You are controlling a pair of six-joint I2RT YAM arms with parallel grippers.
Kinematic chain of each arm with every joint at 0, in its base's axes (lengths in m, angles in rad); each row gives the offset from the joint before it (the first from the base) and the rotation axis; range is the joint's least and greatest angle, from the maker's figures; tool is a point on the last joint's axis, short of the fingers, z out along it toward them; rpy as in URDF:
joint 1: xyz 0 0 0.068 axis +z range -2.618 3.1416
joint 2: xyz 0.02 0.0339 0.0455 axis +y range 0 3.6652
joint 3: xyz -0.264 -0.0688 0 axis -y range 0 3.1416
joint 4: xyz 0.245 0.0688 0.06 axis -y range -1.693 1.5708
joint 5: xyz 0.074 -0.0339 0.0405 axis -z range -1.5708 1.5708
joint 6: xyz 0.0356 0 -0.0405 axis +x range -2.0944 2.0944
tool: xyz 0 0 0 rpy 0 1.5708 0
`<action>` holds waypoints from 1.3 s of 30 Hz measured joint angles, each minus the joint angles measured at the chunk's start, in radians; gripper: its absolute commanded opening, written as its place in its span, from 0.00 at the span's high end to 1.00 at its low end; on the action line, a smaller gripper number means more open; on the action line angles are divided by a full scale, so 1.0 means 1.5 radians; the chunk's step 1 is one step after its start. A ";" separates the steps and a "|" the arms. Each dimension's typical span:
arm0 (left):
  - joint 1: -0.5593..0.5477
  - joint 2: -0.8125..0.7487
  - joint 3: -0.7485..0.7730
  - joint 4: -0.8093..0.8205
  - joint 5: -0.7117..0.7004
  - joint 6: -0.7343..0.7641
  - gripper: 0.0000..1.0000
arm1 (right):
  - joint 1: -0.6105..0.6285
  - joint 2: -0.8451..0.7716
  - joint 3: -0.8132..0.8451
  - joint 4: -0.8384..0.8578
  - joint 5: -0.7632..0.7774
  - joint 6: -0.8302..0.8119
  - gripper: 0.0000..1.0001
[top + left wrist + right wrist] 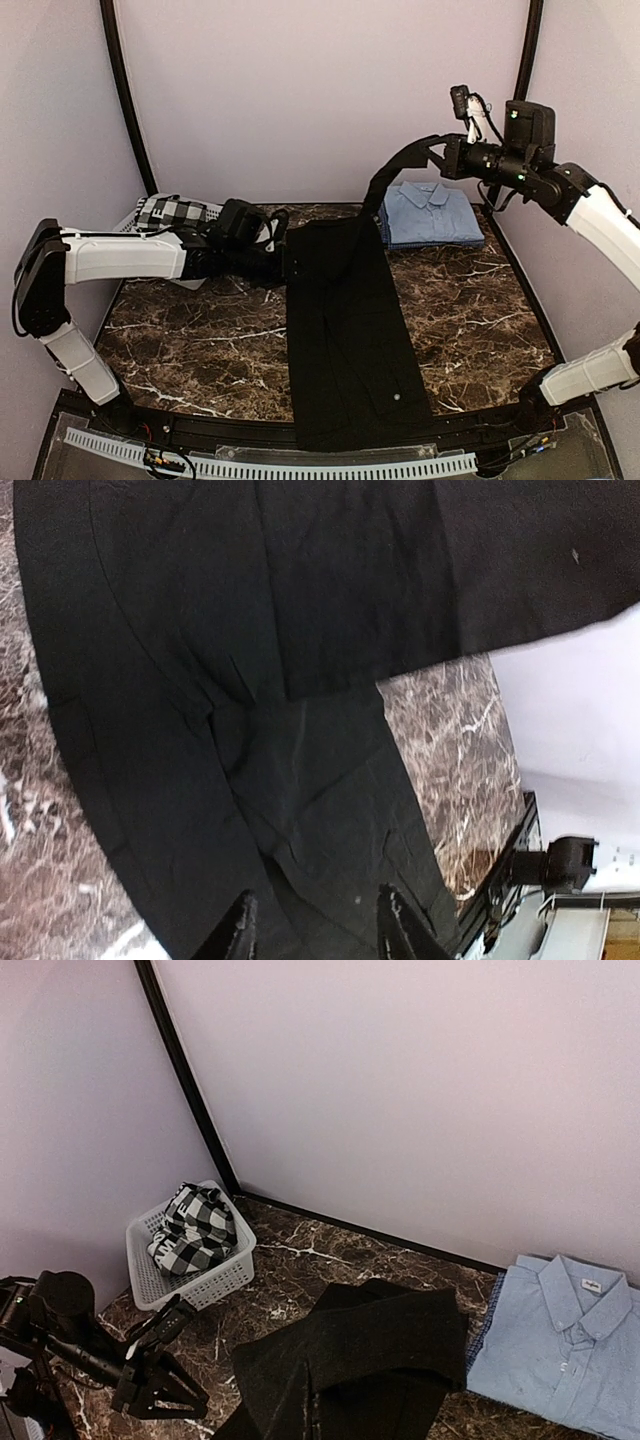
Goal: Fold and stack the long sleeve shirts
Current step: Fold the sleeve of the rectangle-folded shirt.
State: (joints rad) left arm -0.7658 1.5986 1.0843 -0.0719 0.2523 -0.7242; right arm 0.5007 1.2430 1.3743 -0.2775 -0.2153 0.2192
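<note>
The light blue collared shirt of soft cloth is already folded into a neat rectangle and lies at the far right of the dark marble worktop. The plain black shirt of soft cloth is only partly done, as I judge. It lies as one long narrow strip down the middle of the worktop, from the far side to the near edge, and one band of it, perhaps a sleeve, is lifted at the far end. It has yet to be folded shorter and stacked with the blue one.

The right arm reaches in high from the right. The right pincer is closed on the lifted black band, above the light blue shirt. The left arm is low and stretched across from the left. The left pincer hangs with its jaws apart, gripping nothing, over the left border of the strip.
</note>
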 measured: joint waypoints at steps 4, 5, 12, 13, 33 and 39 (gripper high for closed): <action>0.018 0.067 0.028 0.048 -0.001 -0.004 0.67 | 0.000 0.007 -0.005 0.000 -0.013 0.001 1.00; 0.024 0.085 0.034 0.066 0.001 -0.006 0.68 | 0.000 0.008 -0.007 -0.001 -0.017 0.002 1.00; 0.074 0.219 0.085 0.173 0.008 -0.028 0.70 | 0.028 0.014 -0.044 -0.001 -0.044 0.009 1.00; 0.081 0.239 0.096 0.185 0.010 -0.032 0.70 | 0.038 0.015 -0.051 -0.001 -0.048 0.011 1.00; 0.181 0.449 0.213 0.300 0.066 -0.117 0.71 | 0.203 0.082 -0.104 -0.016 -0.059 0.045 1.00; 0.192 0.482 0.264 0.295 0.070 -0.121 0.71 | 0.223 0.108 -0.104 -0.020 -0.066 0.050 1.00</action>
State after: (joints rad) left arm -0.4774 2.3222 1.4799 0.3710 0.3569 -0.9051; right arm 0.8345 1.4052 1.2186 -0.3080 -0.3149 0.2947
